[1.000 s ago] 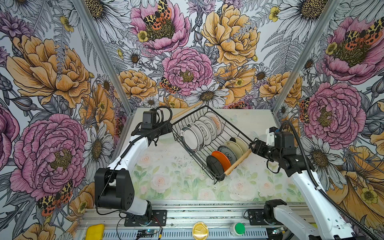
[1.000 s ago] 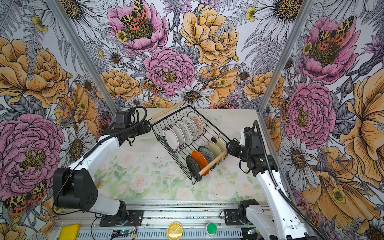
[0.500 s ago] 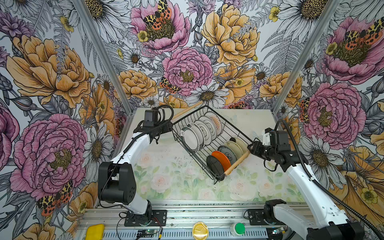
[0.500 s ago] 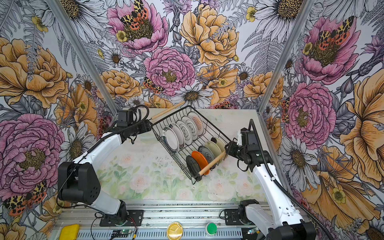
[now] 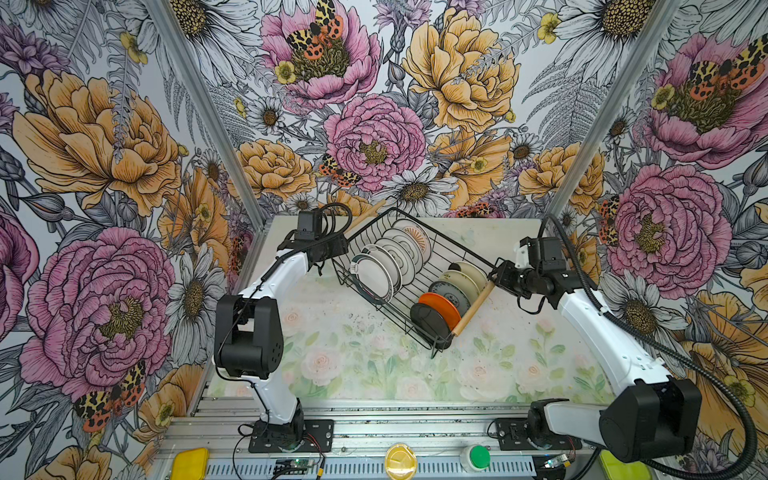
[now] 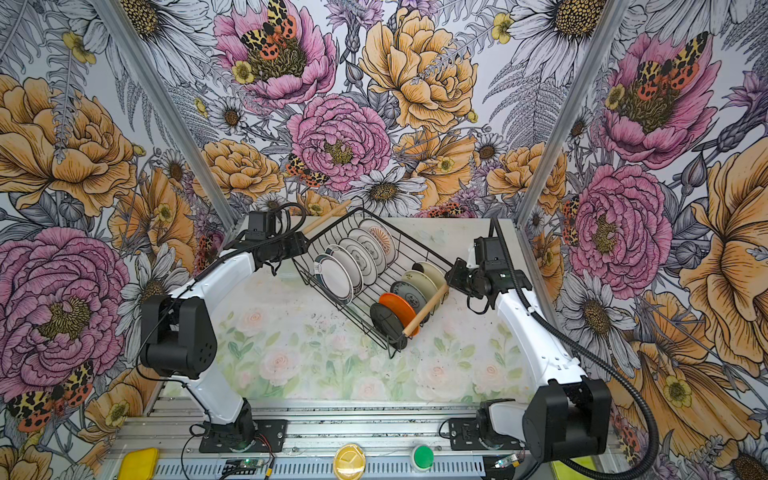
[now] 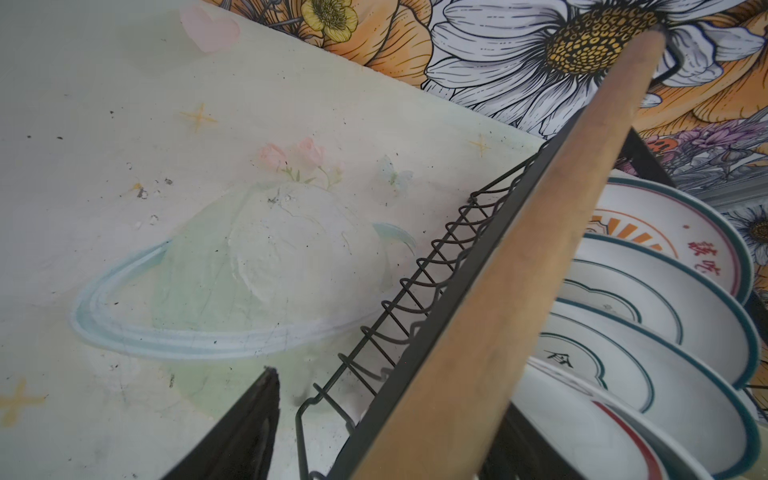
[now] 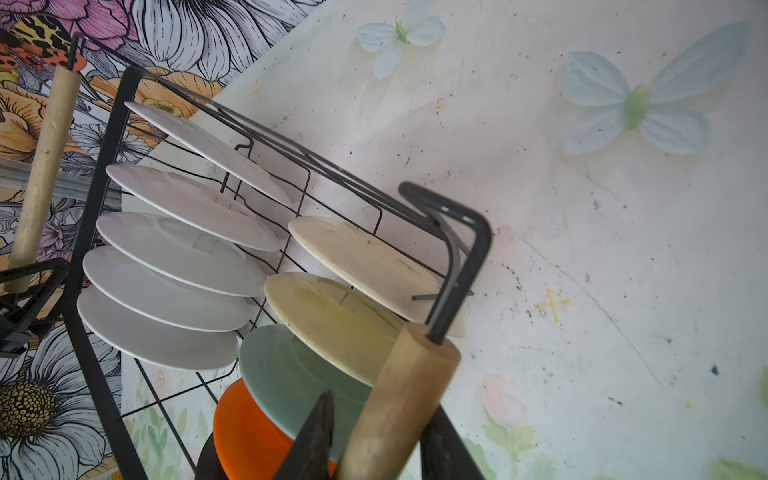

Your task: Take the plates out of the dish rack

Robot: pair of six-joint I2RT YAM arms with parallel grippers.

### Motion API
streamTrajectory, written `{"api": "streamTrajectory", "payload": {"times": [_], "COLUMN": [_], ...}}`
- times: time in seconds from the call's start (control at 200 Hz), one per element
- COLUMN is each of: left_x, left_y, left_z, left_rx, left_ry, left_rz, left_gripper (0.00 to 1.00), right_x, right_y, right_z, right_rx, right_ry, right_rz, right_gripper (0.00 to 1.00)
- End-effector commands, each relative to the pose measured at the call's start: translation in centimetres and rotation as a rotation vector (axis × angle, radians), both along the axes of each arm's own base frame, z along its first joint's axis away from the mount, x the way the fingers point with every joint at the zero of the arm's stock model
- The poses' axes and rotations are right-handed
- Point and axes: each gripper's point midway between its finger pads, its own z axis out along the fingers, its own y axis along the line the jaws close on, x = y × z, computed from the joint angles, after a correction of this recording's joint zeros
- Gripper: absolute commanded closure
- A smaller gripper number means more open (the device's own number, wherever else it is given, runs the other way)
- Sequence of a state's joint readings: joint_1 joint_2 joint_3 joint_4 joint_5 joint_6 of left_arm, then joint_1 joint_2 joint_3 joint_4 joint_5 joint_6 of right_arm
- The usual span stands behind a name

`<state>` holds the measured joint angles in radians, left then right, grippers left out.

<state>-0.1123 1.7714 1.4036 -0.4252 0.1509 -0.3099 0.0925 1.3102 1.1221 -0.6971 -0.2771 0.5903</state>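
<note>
The dish rack (image 5: 435, 345) lies slantwise on the mat in both top views, with a wooden handle at each end. In it stand several white plates (image 5: 376, 274) and cream, grey-green, orange (image 5: 440, 305) and black (image 5: 430, 322) plates. My left gripper (image 5: 338, 251) is open astride the far handle (image 7: 519, 270). One finger (image 7: 253, 428) stands apart from the handle. My right gripper (image 5: 496, 276) is shut on the far end of the near handle (image 8: 399, 399), a finger (image 8: 316, 436) on each side. The cream plates lie just beside it.
Flowered walls close in on the left, back and right. The floral mat (image 5: 353, 361) has open room in front of the rack and to its right (image 5: 540, 340). A yellow button (image 5: 400, 461) and a green button (image 5: 478, 457) sit on the front rail.
The left gripper has moved right to the rack's far handle and its jaws have narrowed. The right gripper has moved in onto the near handle's end and closed on it.
</note>
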Motion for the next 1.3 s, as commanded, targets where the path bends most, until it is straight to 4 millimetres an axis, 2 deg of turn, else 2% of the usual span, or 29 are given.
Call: {"api": "streamTrajectory", "payload": {"times": [0.0, 0.26, 0.41, 0.55, 0.661, 0.701, 0.716, 0.741, 0.916, 1.241, 1.296], "left_x": [2.3, 5.0, 4.7, 3.1, 1.5, 1.0, 0.7, 0.3, -1.8, -2.8, -3.0], "left_y": [-0.3, -1.4, -2.0, -2.5, -2.6, -2.7, -2.7, -2.7, -2.6, -0.6, -0.1], "left_z": [-0.5, -0.9, -1.2, -1.4, -0.8, -1.2, 0.2, 0.5, 0.8, -0.1, 0.0], "left_rx": [-0.007, -0.038, -0.034, -0.024, -0.01, -0.008, -0.012, -0.012, 0.0, -0.006, -0.001], "left_ry": [-0.017, -0.022, -0.012, 0.001, -0.012, -0.002, -0.029, -0.034, -0.036, -0.013, -0.014], "left_rz": [-0.01, -0.025, -0.025, -0.027, -0.024, -0.024, -0.024, -0.026, -0.019, 0.019, 0.033], "left_gripper": [0.31, 0.32, 0.34, 0.36, 0.37, 0.37, 0.37, 0.37, 0.37, 0.35, 0.32], "right_x": [3.8, 9.6, 11.4, 12.5, 12.6, 12.4, 12.4, 12.2, 11.0, 10.0, 9.9], "right_y": [1.6, 2.2, 2.3, 2.9, 3.5, 3.8, 3.8, 4.0, 5.0, 4.8, 4.8], "right_z": [1.2, 1.2, 0.8, -0.1, -0.8, -0.9, -1.0, -1.0, -0.9, 0.4, 0.6], "right_rx": [-0.021, -0.029, -0.032, -0.007, 0.018, 0.027, 0.028, 0.032, 0.04, 0.032, 0.031], "right_ry": [-0.092, -0.101, -0.103, -0.094, -0.08, -0.077, -0.075, -0.075, -0.082, -0.11, -0.114], "right_rz": [0.092, 0.106, 0.126, 0.182, 0.215, 0.225, 0.228, 0.237, 0.293, 0.29, 0.29], "right_gripper": [0.73, 0.75, 0.75, 0.76, 0.76, 0.76, 0.76, 0.76, 0.76, 0.73, 0.69]}}
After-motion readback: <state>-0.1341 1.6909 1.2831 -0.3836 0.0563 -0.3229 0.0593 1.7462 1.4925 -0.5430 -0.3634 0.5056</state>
